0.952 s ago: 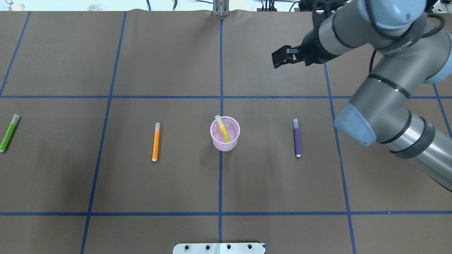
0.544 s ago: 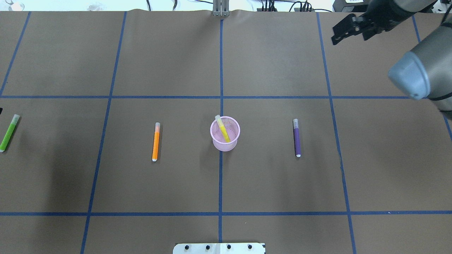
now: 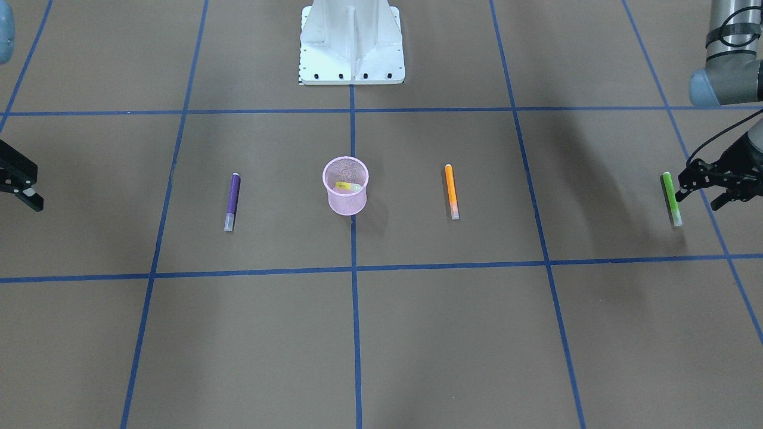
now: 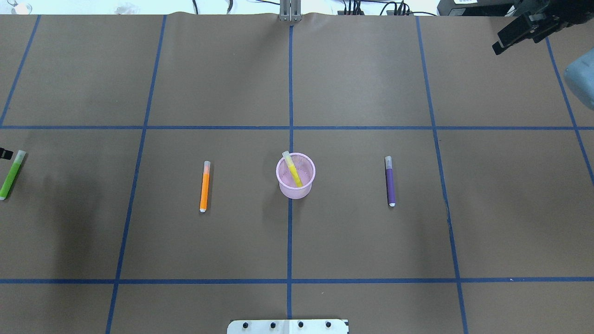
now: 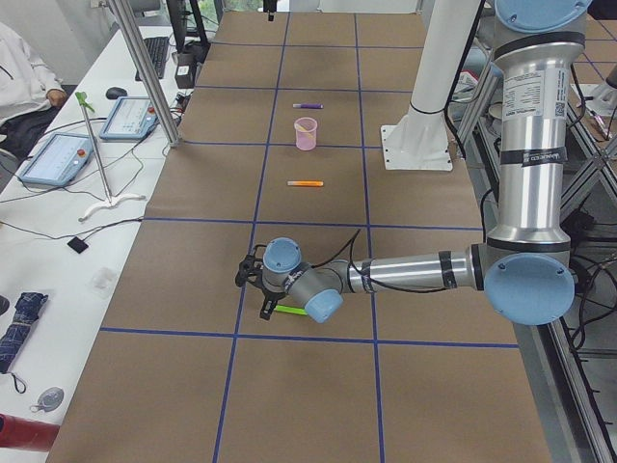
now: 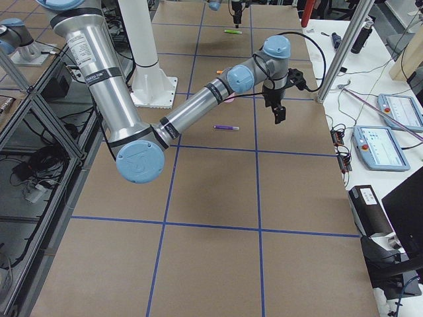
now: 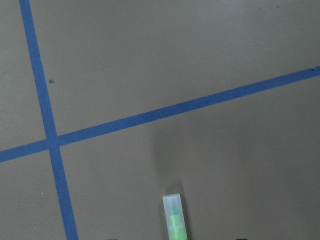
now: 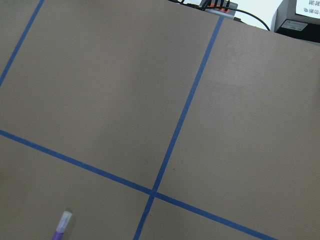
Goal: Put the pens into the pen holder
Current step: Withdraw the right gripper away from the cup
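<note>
**Pen collection: one pen in the holder, three on the table**

The pink mesh pen holder (image 4: 296, 188) stands upright on a blue tape line (image 4: 290, 241) at the middle of the brown table (image 4: 371, 83). The yellow pen (image 4: 293, 172) leans inside it, with its pale cap rising past the rim on the side away from the robot.

The orange pen (image 4: 204, 188) lies flat to the robot's left of the holder. The purple pen (image 4: 390, 183) lies flat about as far off on the holder's other side. Both are well apart from the holder, with their caps pointing away from the robot. The green pen (image 4: 10, 176) lies much farther from the holder, beyond the orange pen.

The left gripper (image 3: 697, 198) is by the green pen, its fingers spread and nothing between them. Its wrist camera shows the pen's cap directly below. The right gripper (image 4: 503, 39) hangs far from the holder, past the purple pen and toward the far corner. Its jaws are apart and empty.
</note>
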`<state>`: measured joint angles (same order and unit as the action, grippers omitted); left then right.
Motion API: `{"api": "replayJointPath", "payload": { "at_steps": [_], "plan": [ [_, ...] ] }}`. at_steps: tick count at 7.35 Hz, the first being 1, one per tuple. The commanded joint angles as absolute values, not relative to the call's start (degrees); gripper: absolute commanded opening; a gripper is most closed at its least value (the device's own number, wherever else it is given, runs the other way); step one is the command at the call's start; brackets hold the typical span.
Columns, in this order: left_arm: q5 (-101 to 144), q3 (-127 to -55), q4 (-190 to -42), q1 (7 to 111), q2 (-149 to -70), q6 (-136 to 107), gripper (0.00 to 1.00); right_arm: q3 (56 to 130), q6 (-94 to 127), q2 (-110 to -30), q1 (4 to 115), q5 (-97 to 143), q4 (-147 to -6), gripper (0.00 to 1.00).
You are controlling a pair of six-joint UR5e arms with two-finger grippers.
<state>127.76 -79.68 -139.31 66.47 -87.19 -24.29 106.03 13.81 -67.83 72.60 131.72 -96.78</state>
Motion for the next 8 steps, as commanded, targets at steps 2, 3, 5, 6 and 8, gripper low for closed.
{"api": "replayJointPath", "payload": {
  "at_steps": [2,3,5,6,8],
  "plan": [
    [126.04,-78.66,-139.31,64.95,-87.45,-24.35,0.67,106.0,11.34,-69.96,73.21,131.92,-96.59,1.0],
    [126.04,-78.75,-139.22,64.6,-87.45,-24.35,0.64,106.0,11.34,-69.96,73.39,131.92,-96.59,1.0],
    [125.95,-77.79,-139.22,63.99,-87.89,-24.35,0.6,106.08,11.34,-70.05,73.39,131.92,-96.68,1.0],
    [124.73,-77.26,-139.39,62.94,-87.98,-24.43,0.59,106.08,11.34,-70.05,73.39,131.92,-96.68,1.0],
    [124.45,-77.17,-139.31,62.67,-88.33,-24.35,0.46,106.0,11.34,-70.05,73.39,131.84,-96.68,1.0]
  ]
}}
